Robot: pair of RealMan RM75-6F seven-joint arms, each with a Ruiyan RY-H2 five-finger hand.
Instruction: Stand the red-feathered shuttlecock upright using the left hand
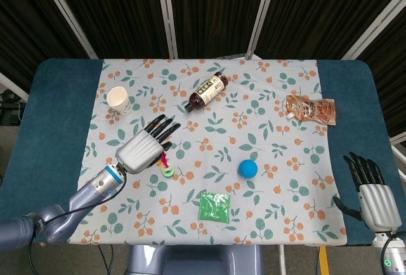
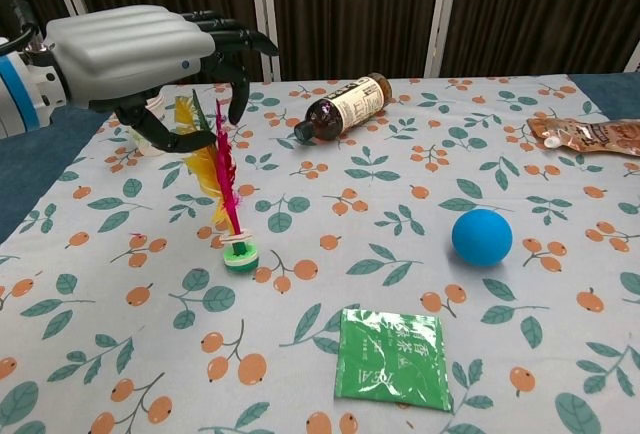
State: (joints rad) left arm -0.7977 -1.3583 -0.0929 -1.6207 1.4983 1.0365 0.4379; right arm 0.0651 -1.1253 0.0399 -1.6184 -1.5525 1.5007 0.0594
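On the floral-clothed tabletop (image 2: pixel 560 354), the red-feathered shuttlecock (image 2: pixel 226 194) stands nearly upright on its green base, at about 8 o'clock from the brown bottle (image 2: pixel 346 106) lying on its side. The left robot hand (image 2: pixel 135 54) hovers over the feather tips — whether its curled dark fingers (image 2: pixel 232 59) pinch them cannot be told. A blue ball (image 2: pixel 481 236) sits at 3 o'clock of the shuttlecock, a green packet (image 2: pixel 391 357) at 5 o'clock. The right robot hand (image 1: pixel 373 196) hovers near the tabletop's lower right corner — fingers extended, holding nothing.
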